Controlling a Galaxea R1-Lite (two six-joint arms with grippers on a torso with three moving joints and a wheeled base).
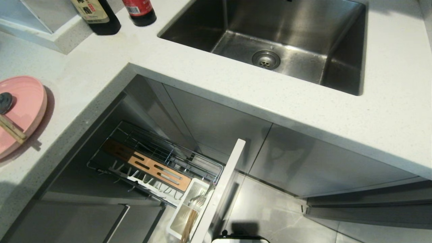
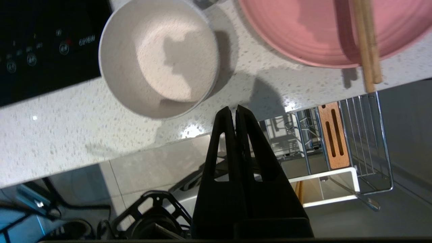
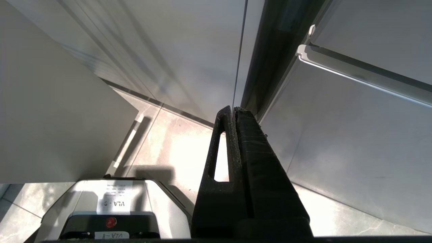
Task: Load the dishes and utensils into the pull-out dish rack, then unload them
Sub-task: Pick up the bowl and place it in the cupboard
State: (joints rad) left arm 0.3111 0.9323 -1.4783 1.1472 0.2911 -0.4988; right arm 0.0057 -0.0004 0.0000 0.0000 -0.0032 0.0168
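White speckled countertop (image 1: 216, 87) wraps the steel sink (image 1: 270, 37) at the top of the head view. Lower centre, the pull-out dish rack (image 1: 152, 162) stands open. The pink plate (image 1: 23, 111) sits at the left edge with chopsticks (image 1: 11, 130) across it. In the left wrist view, the cream bowl (image 2: 158, 57) lies just beyond my left gripper (image 2: 235, 109), jaws pressed together, empty. I'd open wide before descending over the rim. The right gripper (image 3: 234, 109) hangs closed near the floor.
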